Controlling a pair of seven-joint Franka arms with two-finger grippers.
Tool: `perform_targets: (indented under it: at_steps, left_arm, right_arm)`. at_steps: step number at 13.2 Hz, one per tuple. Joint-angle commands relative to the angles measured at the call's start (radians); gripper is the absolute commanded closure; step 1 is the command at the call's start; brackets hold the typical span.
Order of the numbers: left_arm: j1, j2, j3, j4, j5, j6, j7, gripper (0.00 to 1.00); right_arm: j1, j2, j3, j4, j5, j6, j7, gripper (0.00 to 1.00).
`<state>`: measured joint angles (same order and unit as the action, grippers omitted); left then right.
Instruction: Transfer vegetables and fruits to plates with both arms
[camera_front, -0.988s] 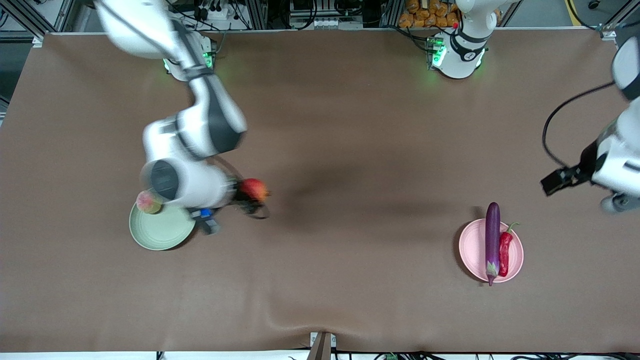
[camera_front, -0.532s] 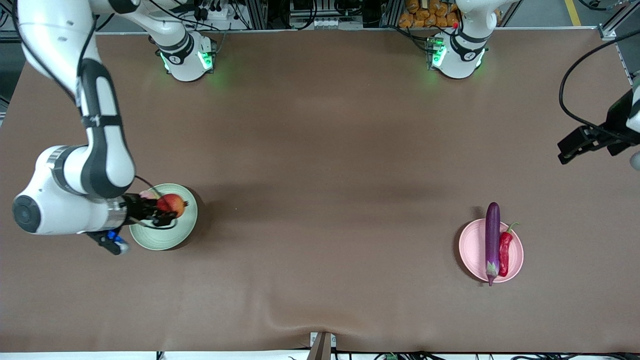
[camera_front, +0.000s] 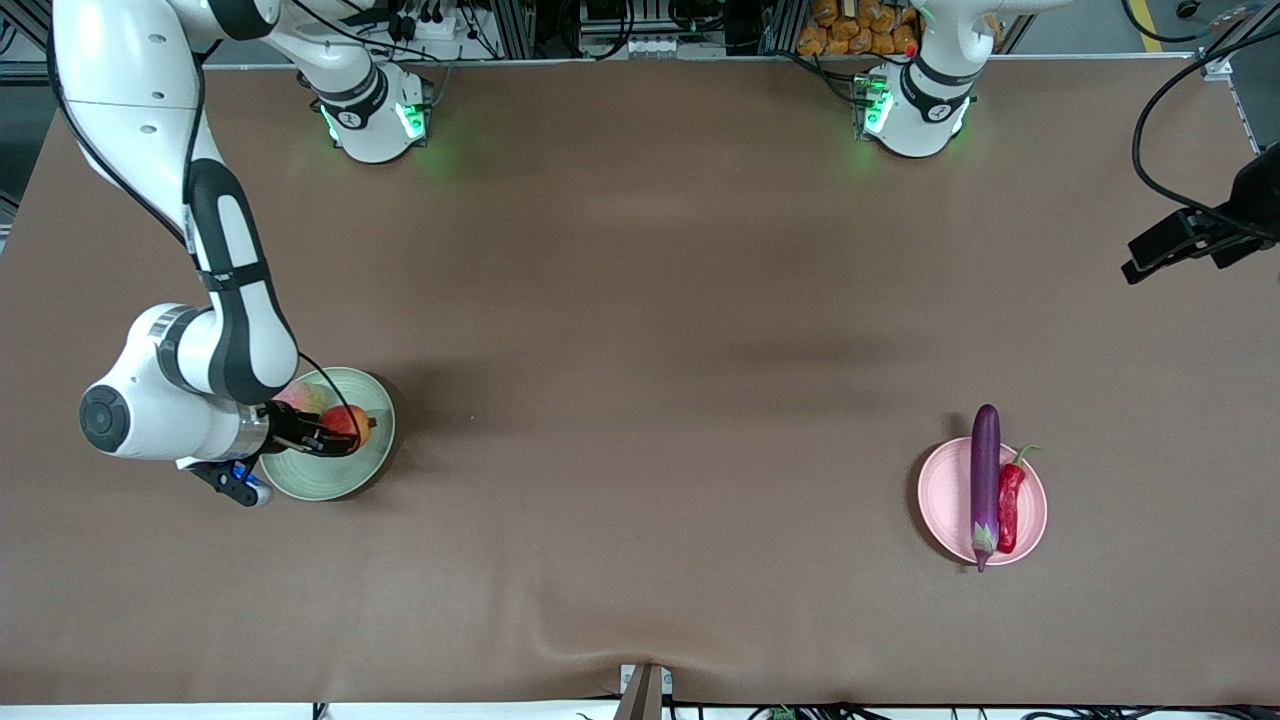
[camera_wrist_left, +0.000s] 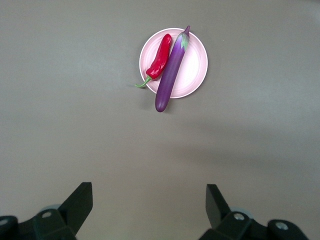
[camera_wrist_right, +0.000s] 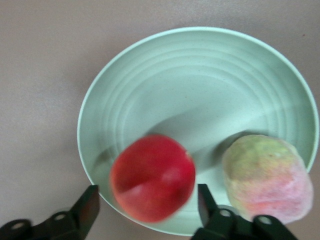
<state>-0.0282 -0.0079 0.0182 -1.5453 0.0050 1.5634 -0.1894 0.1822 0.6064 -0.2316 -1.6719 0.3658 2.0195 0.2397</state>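
Note:
My right gripper (camera_front: 335, 432) hangs low over the pale green plate (camera_front: 330, 482). Its jaws stand open on either side of the red-orange pomegranate (camera_front: 347, 422), with a gap at each finger. In the right wrist view the pomegranate (camera_wrist_right: 152, 177) looks blurred between my right gripper's (camera_wrist_right: 147, 205) fingers, over the plate (camera_wrist_right: 200, 85). The peach (camera_wrist_right: 265, 177) lies on the plate beside the pomegranate. The purple eggplant (camera_front: 985, 480) and red chili (camera_front: 1010, 505) lie on the pink plate (camera_front: 935, 495). My left gripper (camera_front: 1140, 265) is open, empty and raised over the left arm's end of the table.
The brown table cloth (camera_front: 650, 350) is bare between the two plates. From high up, the left wrist view shows the pink plate (camera_wrist_left: 197, 65) with the eggplant (camera_wrist_left: 171, 70) and chili (camera_wrist_left: 159, 57). A small ridge in the cloth lies at the table's near edge.
My right arm swung the pomegranate over the green plate and lowered it beside the peach, and its jaws now stand apart. My left arm rose and drew off toward its end of the table.

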Motion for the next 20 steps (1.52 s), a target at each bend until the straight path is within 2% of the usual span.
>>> perform_targets:
  at_steps: [1, 3, 6, 8, 9, 10, 12, 13, 15, 17, 20]
  left_arm:
    - [-0.016, -0.035, 0.008, -0.012, -0.007, -0.006, 0.010, 0.00]
    - [-0.018, -0.029, 0.006, 0.007, -0.008, -0.002, 0.010, 0.00]
    - [-0.013, -0.023, 0.008, 0.008, -0.010, 0.001, 0.011, 0.00]
    - [-0.015, -0.026, 0.008, 0.007, -0.013, 0.000, 0.013, 0.00]
    - [-0.015, -0.027, 0.006, 0.007, -0.013, -0.005, 0.012, 0.00]
    - [-0.015, -0.027, 0.006, 0.007, -0.013, -0.006, 0.013, 0.00]
    - [-0.013, -0.027, 0.008, 0.007, -0.014, -0.005, 0.013, 0.00]
    - [-0.015, -0.026, 0.006, 0.005, -0.014, -0.005, 0.013, 0.00]
    - [-0.016, -0.024, 0.006, 0.005, -0.013, -0.005, 0.012, 0.00]
    - [-0.018, -0.027, 0.006, 0.007, -0.011, -0.006, 0.011, 0.00]
    - [-0.021, -0.026, 0.005, 0.008, -0.007, -0.005, 0.007, 0.00]
  right_arm:
    - [-0.016, -0.066, 0.012, 0.079, -0.011, -0.191, -0.020, 0.00]
    - [-0.013, -0.071, 0.012, 0.238, -0.016, -0.396, -0.022, 0.00]
    - [-0.042, -0.071, 0.014, 0.403, -0.019, -0.572, -0.031, 0.00]
    - [-0.122, -0.068, 0.058, 0.557, -0.042, -0.700, -0.159, 0.00]
    - [-0.185, -0.069, 0.102, 0.587, -0.042, -0.729, -0.260, 0.00]
    - [-0.220, -0.086, 0.144, 0.590, -0.053, -0.749, -0.349, 0.00]
    - [-0.218, -0.172, 0.169, 0.592, -0.135, -0.754, -0.419, 0.00]
    - [-0.217, -0.212, 0.219, 0.590, -0.171, -0.754, -0.418, 0.00]
    - [-0.225, -0.268, 0.313, 0.580, -0.299, -0.780, -0.378, 0.00]
    - [-0.225, -0.345, 0.322, 0.517, -0.306, -0.776, -0.265, 0.00]
    - [-0.234, -0.469, 0.321, 0.358, -0.311, -0.725, -0.264, 0.00]
